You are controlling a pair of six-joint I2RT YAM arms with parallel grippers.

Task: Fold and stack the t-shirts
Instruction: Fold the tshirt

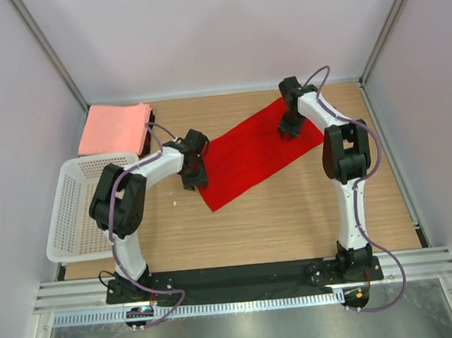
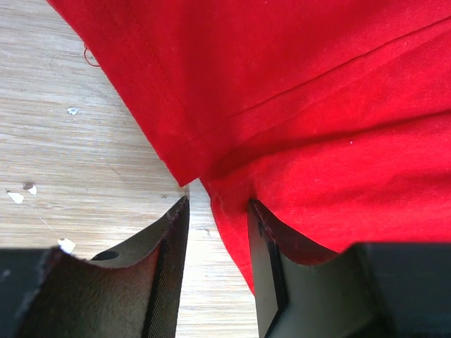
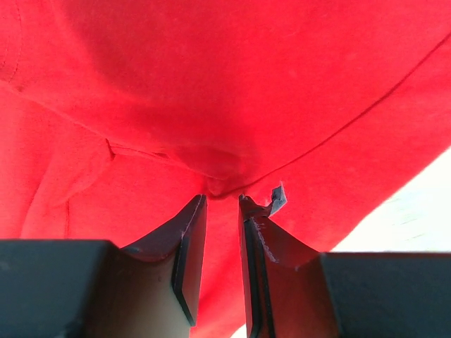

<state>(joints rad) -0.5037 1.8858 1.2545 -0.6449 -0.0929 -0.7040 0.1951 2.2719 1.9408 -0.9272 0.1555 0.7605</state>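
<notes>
The red t-shirt (image 1: pixel 249 159) lies on the wooden table as a long strip folded lengthwise, running from near left to far right. My left gripper (image 1: pixel 194 178) is down at its left edge, open. In the left wrist view the gripper (image 2: pixel 218 204) has the shirt (image 2: pixel 317 105) edge between the jaws, with bare table only toward the left finger. My right gripper (image 1: pixel 289 129) is down on the far right end. In the right wrist view it (image 3: pixel 222 201) is nearly closed around a pucker of the shirt (image 3: pixel 211 84). A folded salmon-pink t-shirt (image 1: pixel 115 128) lies at the far left, with a dark one (image 1: pixel 150 116) peeking out beneath it.
A white mesh basket (image 1: pixel 76 208) sits at the table's left edge, beside the left arm. Grey walls close in the table on the left, back and right. Small white specks (image 2: pixel 15 197) lie on the wood near the left gripper.
</notes>
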